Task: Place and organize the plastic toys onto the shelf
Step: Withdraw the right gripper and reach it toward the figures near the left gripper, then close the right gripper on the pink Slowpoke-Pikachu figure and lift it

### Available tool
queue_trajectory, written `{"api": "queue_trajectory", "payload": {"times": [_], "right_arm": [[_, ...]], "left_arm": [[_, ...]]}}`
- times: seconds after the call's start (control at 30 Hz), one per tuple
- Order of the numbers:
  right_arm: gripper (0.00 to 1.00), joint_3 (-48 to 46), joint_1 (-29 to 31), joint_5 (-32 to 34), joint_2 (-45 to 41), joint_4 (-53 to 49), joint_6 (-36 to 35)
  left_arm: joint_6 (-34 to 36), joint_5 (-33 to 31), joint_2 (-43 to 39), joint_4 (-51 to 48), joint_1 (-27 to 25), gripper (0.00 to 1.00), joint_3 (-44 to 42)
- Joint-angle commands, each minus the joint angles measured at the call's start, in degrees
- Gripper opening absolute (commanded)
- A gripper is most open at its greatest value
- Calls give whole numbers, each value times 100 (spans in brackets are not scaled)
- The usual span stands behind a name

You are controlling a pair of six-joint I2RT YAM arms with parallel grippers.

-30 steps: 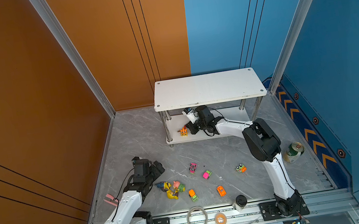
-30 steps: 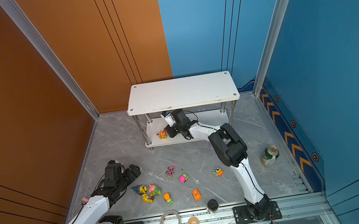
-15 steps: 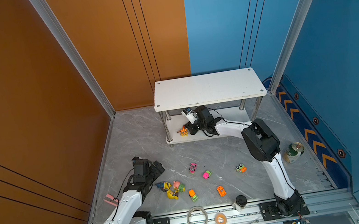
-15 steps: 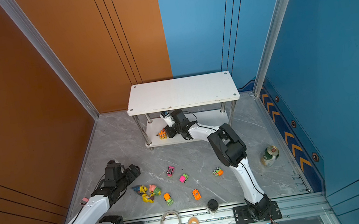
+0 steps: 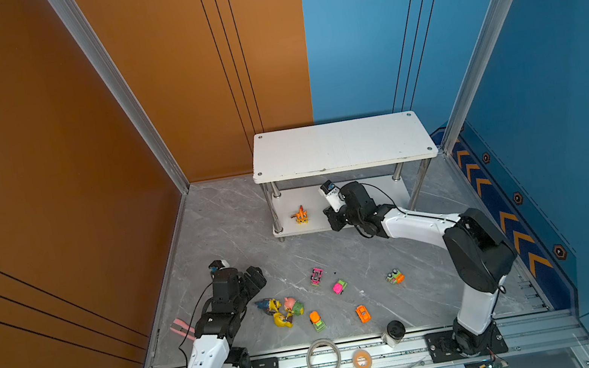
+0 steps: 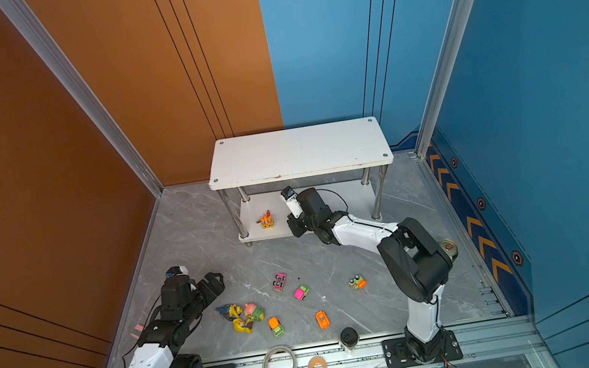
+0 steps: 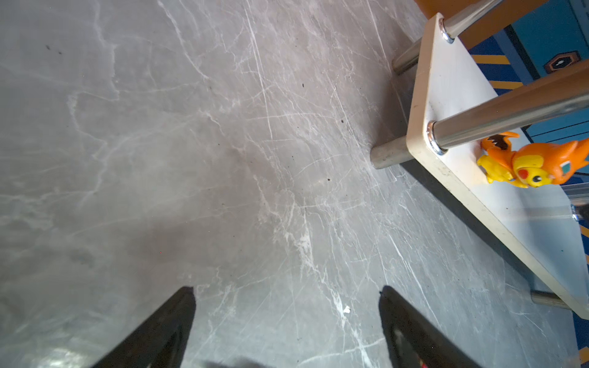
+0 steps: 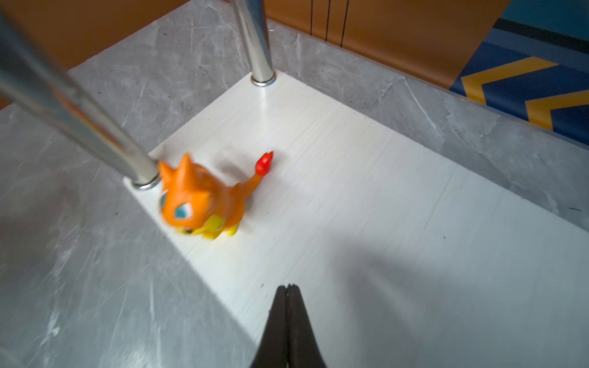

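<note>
On the lower board of the shelf [image 5: 342, 146] stands the orange figurine [image 5: 301, 215]; the right end effector [image 8: 288, 290] nearby is pinched closed, empty. Next, I'd guess, the right end effector opens and drops onto the toys [image 5: 291, 306] on the surface [image 5: 334, 250].

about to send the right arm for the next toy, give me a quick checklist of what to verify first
1. Is the right gripper shut and empty: ok.
2. Is the orange figurine standing on the shelf's lower board, apart from the right gripper: ok.
3. Is the left gripper open with nothing between its fingers: ok.
4. Is a toy lined up under the right gripper: not ok. Its wrist view shows the shelf's lower board under its fingers, and the figurine pile lies away from it.
5. Can one figurine be gripped alone from the pile: cannot tell, because they huddle together.
</note>
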Motion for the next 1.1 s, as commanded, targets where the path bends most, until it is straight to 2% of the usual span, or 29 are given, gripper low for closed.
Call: {"api": "queue_trajectory", "payload": {"times": [0.0,0.1,0.17,0.27,0.43,0.67,0.9,1.07], "right_arm": [[1,-482,703,900,-708,-567,83],[10,-632,1613,1358,-1042,-1211,1],[21,-488,2223,1527,-994,-1662,54],[42,-157,2847,1097,-707,-2117,96],[59,619,3344,682,-56,-2741,15],[61,1819,3316,499,1067,-3333,-215],[61,2237,3237,85,1633,-3485,-305],[52,2513,3142,-191,1903,-3702,-351]], "left_arm": [[-68,-235,-230,-540,32,90,-58],[-47,-218,-319,-599,41,89,-27],[-44,-193,-312,-639,50,89,-2],[-72,-164,-324,-678,59,89,-10],[-99,-162,-474,-814,68,89,-57],[-151,-151,-764,-986,88,91,-107],[-59,-157,-778,-1028,186,93,-82],[-20,-85,-640,-869,259,93,-93]]}}
